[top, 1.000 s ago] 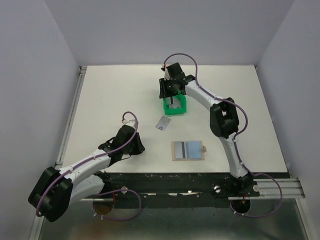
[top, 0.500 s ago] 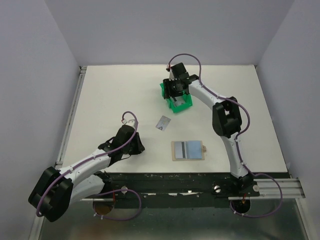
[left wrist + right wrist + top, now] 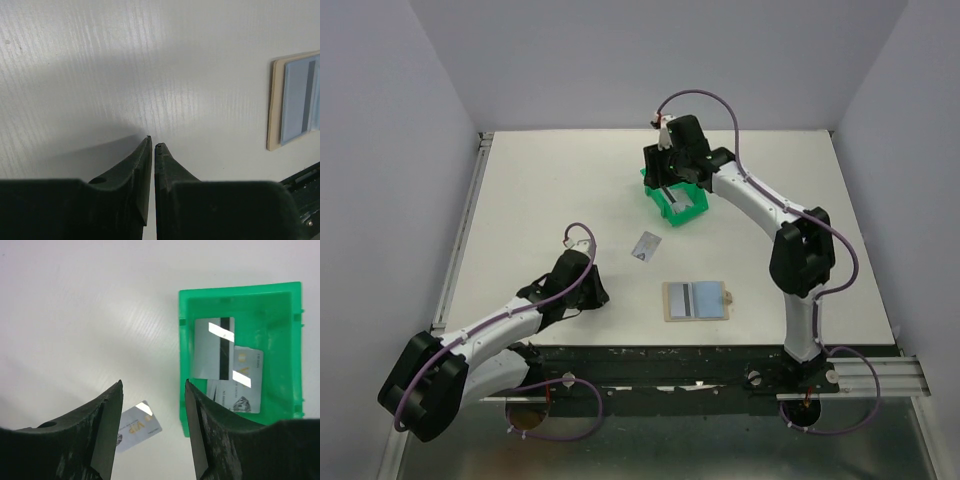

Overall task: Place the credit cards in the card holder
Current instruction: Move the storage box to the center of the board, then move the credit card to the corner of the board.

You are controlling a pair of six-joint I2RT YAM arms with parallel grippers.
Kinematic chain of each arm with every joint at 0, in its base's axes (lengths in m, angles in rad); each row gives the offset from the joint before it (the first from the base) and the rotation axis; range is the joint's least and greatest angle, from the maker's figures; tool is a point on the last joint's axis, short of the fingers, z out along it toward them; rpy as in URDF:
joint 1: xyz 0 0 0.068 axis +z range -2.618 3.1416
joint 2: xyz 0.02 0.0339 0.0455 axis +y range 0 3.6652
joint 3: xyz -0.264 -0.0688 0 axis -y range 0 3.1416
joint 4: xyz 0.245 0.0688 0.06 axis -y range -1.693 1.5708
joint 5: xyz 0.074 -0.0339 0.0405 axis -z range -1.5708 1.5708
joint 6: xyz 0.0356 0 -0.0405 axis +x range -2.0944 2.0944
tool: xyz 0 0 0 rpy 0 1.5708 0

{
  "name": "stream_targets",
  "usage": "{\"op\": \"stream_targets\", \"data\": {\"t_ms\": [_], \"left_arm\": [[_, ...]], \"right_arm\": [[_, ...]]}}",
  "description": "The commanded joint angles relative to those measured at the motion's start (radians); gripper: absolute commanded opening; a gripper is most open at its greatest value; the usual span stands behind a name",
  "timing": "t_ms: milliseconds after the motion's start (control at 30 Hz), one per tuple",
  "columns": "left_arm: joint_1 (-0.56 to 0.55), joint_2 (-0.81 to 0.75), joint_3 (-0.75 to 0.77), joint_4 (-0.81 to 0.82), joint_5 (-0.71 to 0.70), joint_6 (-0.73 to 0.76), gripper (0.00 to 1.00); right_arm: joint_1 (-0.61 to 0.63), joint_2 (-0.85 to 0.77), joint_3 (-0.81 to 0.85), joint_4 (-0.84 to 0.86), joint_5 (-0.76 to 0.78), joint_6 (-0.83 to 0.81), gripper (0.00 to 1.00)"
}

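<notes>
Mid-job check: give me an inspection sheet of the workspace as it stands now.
Surface: white table, flat.
Job's things: tan soft folding card holder lies open near the front edge; one loose silver-grey plastic card on the table; at least two more silver-grey cards inside the green plastic bin.
Clutter: nothing seen.
Grippers: left gripper nearly shut, empty, close over bare table; right gripper open, empty, above the bin's edge.
Cables: purple cables loop along both arms, touching none of the job's things.
Surroundings: plain pale walls on three sides.
</notes>
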Motion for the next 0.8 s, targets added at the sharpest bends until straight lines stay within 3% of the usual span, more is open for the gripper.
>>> {"op": "stream_targets", "data": {"t_ms": [0, 300, 767], "left_arm": [[0.004, 0.011, 0.024, 0.014, 0.021, 0.012, 0.22], [0.004, 0.008, 0.022, 0.011, 0.024, 0.015, 0.22], [0.006, 0.013, 0.033, 0.003, 0.024, 0.017, 0.22]], "right_arm": [[0.064, -0.007, -0.083, 0.012, -0.031, -0.032, 0.58], [0.078, 0.019, -0.244, 0.081, -0.091, 0.015, 0.56], [0.077, 0.136, -0.192, 0.013, 0.004, 0.089, 0.56]]}}
